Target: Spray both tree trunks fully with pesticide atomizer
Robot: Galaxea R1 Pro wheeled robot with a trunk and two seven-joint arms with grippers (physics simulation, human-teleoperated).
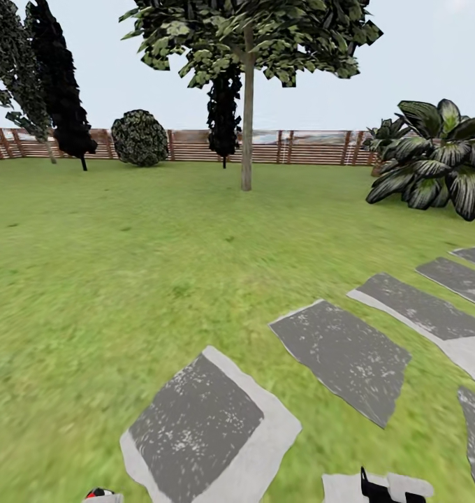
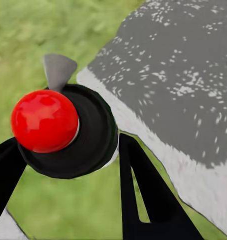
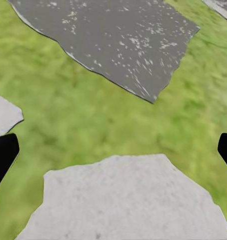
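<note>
From the head camera I see the lawn (image 1: pixel 126 265) running to the slat fence (image 1: pixel 300 147), with one pale-trunked tree (image 1: pixel 247 119) ahead, well apart from me, and grey stepping stones (image 1: pixel 346 353) crossing on my right. The atomizer (image 2: pixel 61 127) sits clamped between my left gripper's (image 2: pixel 68 165) black fingers (image 2: pixel 143 195), its body mostly cut off. My right gripper (image 3: pixel 113 150) hangs spread wide over grass, empty, only fingertip corners visible.
</note>
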